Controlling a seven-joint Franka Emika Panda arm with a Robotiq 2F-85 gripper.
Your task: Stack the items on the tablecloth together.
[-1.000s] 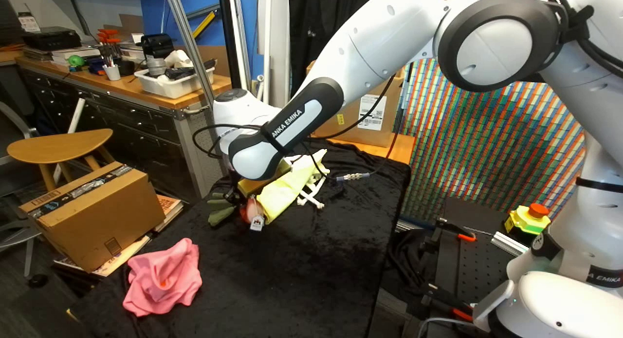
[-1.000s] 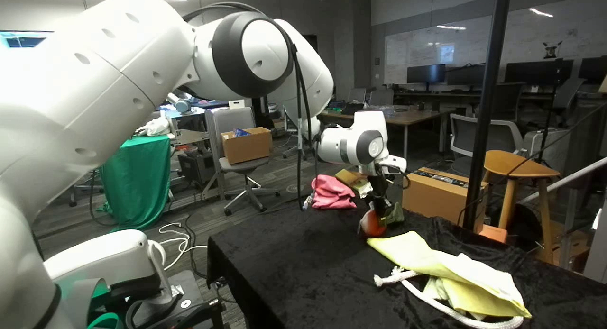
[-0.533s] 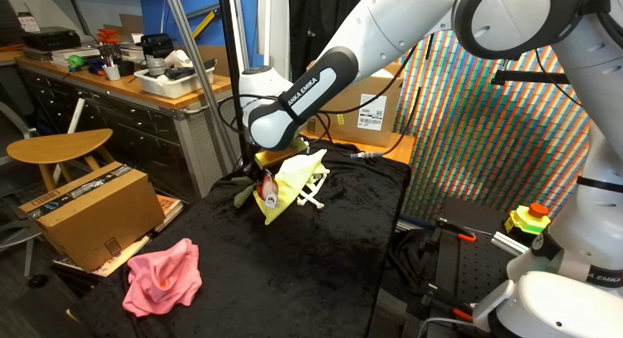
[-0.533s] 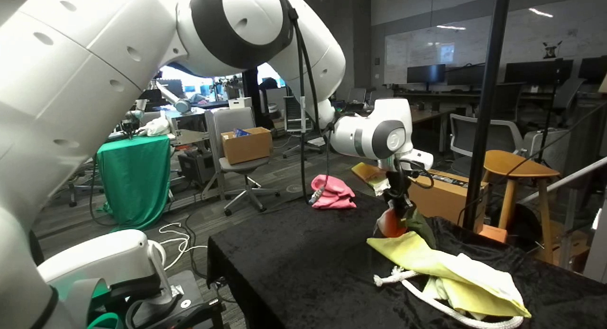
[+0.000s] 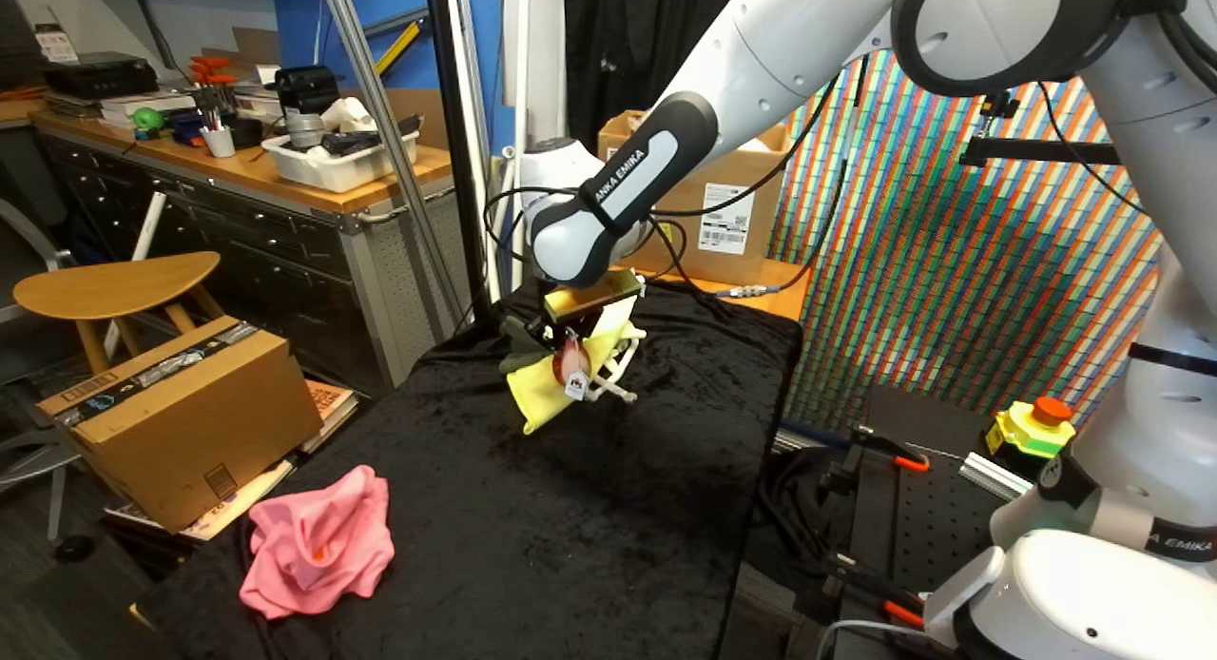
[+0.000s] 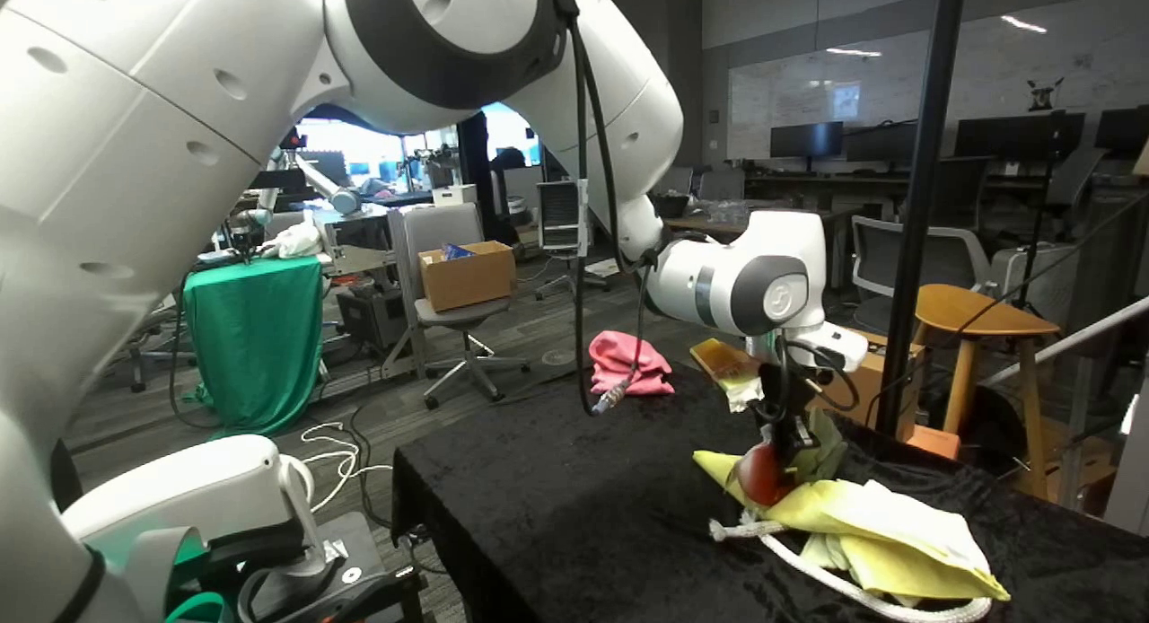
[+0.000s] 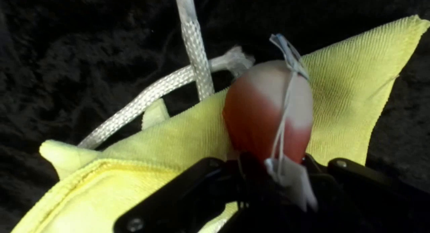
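Clamped on the small red ball (image 7: 253, 122) with the pincer (image 7: 273, 166); held at one end, opposite a pale rounded patch. At the grip, a white tag (image 7: 294, 181) on a thin string; just beside the pincer, in both exterior views, dark green flaps (image 5: 523, 344). Directly in front of the pale yellow-green cloth (image 7: 181, 142) in the wrist view, near one pointed corner. Touching it or just above: cannot tell.

Partly under the cloth, the white rope (image 7: 198, 60), bent and, in the wrist view, crossed over itself near a frayed end. For cloth and rope alike, a place on the far part of the black tablecloth (image 5: 589, 536) in an exterior view.

In the same view, well apart from both, a crumpled pink rag (image 5: 318, 546) at near left, close to the left edge. Between rag and cloth, open black fabric; on the near side and out to the right edge, the broadest open room. Between cloth and left edge, only a narrower strip.

Just outside the left edge, a brown cardboard box (image 5: 190, 422); by the far left corner, an upright black post (image 5: 461, 146). Past the far edge, another cardboard box (image 5: 727, 227); past the right edge, a striped panel (image 5: 951, 261). Over the far part, from the right, the white arm (image 5: 647, 180), with a hanging cable connector (image 5: 746, 291).
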